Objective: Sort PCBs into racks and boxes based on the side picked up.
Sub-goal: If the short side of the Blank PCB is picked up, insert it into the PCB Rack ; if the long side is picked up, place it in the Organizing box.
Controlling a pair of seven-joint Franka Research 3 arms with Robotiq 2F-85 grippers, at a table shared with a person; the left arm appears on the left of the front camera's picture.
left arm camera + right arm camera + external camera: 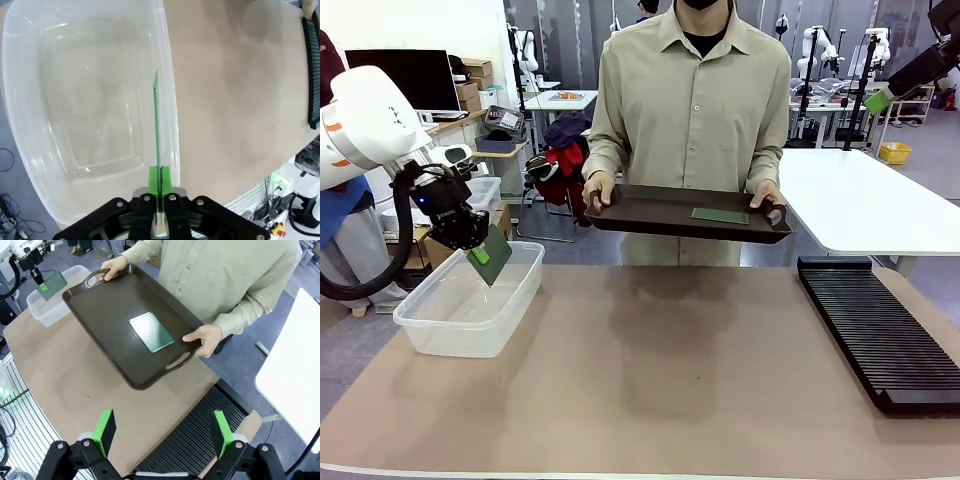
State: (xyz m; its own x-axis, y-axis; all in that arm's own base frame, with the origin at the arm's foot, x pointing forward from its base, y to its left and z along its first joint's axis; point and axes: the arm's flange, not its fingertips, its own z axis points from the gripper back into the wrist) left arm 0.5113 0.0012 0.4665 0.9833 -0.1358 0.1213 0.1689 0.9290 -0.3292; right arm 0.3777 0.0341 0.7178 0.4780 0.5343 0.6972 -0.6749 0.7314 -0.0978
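My left gripper is shut on a green PCB and holds it over the clear plastic box at the table's left. In the left wrist view the PCB stands edge-on between the green pads, above the box. A second PCB lies flat on the dark brown tray that a person holds in both hands over the table's far edge. My right gripper hangs open high above the tray and the black rack. The rack lies at the table's right.
The person stands at the far side, a hand on each tray handle. A white table stands behind on the right. The brown tabletop lies bare between box and rack.
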